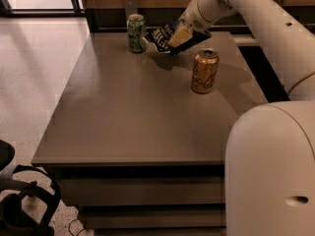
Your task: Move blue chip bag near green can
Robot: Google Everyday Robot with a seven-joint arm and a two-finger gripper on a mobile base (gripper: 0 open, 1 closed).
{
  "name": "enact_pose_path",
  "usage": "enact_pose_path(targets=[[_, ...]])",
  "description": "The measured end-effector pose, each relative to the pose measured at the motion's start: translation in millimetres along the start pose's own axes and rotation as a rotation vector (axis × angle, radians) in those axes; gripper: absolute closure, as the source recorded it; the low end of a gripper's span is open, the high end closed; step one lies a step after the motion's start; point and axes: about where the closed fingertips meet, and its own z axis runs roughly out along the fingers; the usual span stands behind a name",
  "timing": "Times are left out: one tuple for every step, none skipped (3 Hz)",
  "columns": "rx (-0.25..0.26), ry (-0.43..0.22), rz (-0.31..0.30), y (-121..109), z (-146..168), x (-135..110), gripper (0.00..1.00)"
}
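The green can [136,33] stands upright at the far left part of the grey table [128,112]. The blue chip bag [160,38], dark navy with white lettering, is just right of the can and a little above the tabletop. My gripper [178,37] is shut on the bag's right part, reaching in from the upper right. The bag's left end is close beside the can; I cannot tell whether they touch.
A gold can [204,71] with black markings stands upright right of centre, in front of my gripper. My white arm [256,18] crosses the upper right and my body fills the lower right. A wooden wall runs behind the table; pale floor lies to the left.
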Motion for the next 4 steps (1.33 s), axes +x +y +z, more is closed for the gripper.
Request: enact_pose_path(targets=[[-0.006,0.0,-0.001,2,4,0,0.83],[-0.011,0.001,0.0,4,7,0,0.59],[-0.017,0.001,-0.001,6,11,0,0.36],[-0.022,0.001,0.0,8,15,0,0.12]])
